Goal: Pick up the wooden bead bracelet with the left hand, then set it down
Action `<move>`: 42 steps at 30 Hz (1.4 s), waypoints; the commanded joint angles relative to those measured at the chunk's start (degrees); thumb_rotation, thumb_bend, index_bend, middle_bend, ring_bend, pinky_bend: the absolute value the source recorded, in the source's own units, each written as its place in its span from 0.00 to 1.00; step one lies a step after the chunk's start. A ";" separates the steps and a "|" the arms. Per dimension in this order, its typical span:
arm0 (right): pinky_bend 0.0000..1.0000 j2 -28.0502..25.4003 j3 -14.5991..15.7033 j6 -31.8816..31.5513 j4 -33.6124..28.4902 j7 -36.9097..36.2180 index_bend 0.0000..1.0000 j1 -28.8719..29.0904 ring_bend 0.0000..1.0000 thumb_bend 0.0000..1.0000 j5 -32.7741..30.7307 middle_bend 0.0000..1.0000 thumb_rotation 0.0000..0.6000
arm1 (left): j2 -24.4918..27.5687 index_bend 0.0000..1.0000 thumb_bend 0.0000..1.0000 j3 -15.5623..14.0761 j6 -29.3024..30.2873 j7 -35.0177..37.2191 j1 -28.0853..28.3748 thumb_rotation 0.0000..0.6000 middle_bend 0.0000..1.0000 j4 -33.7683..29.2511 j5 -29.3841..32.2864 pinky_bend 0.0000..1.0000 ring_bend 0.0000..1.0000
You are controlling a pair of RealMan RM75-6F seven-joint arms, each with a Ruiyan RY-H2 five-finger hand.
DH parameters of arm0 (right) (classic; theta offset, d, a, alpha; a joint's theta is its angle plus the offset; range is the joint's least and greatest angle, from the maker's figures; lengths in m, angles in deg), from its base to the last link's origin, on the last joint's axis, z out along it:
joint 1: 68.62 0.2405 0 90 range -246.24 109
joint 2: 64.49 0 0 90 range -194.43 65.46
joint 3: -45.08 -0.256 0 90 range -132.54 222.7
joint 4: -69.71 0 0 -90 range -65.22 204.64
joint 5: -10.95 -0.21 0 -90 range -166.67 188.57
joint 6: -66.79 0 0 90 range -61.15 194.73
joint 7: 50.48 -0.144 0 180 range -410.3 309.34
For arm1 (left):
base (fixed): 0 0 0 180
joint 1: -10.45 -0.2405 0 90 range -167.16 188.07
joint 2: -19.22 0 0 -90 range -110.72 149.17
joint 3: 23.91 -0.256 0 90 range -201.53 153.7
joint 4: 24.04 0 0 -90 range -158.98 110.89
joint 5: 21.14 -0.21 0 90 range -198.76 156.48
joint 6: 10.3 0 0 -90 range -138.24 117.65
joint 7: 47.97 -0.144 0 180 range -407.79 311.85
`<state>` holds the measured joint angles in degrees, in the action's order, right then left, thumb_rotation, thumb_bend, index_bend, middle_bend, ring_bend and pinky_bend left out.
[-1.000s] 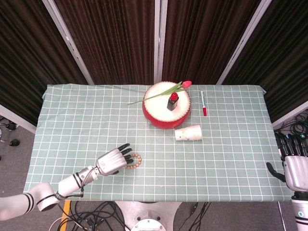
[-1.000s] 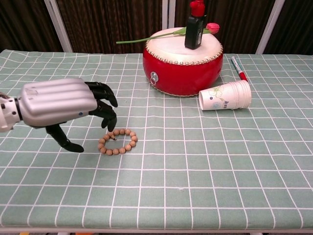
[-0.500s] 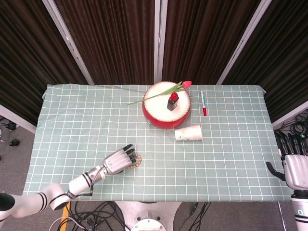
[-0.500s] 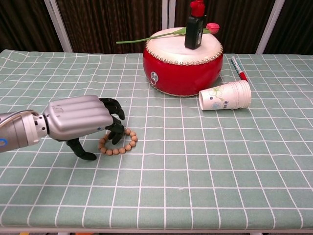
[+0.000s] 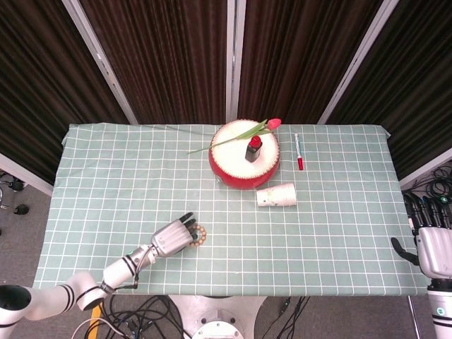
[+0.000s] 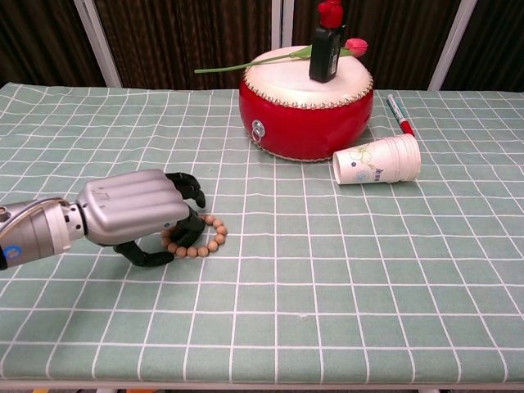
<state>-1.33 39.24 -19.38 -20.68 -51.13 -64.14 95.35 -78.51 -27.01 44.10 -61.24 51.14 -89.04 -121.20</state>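
The left hand (image 6: 135, 217) lies low on the table's near-left, fingers curled over the left part of the wooden bead bracelet (image 6: 206, 239), which lies flat on the checked cloth (image 6: 344, 270). Whether it has actually pinched the beads I cannot tell. The right hand (image 5: 432, 247) waits off the table's right edge, fingers apart and empty.

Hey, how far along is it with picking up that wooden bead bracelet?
Done: the left robot hand is down at the table, its fingers curling over the left side of the wooden bead bracelet. In hand: closing the grasp; the beads lie flat on the checked cloth, so a firm hold is not evident. Left: lifting it, then setting it down. The right robot hand waits off the table's edge.
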 commanded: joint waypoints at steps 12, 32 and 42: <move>0.00 -0.24 0.06 -1.54 -0.15 -1.04 0.02 -0.74 0.00 0.15 0.67 0.06 1.00 | -0.11 0.57 0.37 -0.39 4.56 11.50 -0.81 1.00 0.58 0.08 1.82 0.16 0.26; 0.00 -0.67 -0.24 -4.06 -0.29 -2.50 0.02 -1.64 0.00 0.15 2.00 0.06 1.00 | 13.86 0.58 0.46 5.37 -9.11 79.32 0.41 1.00 0.60 -21.92 17.47 0.20 0.29; 0.00 -1.29 -0.69 -4.29 -1.01 -2.09 0.02 -1.47 0.00 0.14 2.15 0.06 1.00 | 17.73 0.56 0.46 7.06 -16.45 106.31 2.99 0.81 0.60 -25.49 15.44 0.20 0.29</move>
<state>-2.60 38.57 -23.67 -21.66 -53.24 -65.62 97.49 -62.95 -20.97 30.96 38.29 52.74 -112.53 -105.29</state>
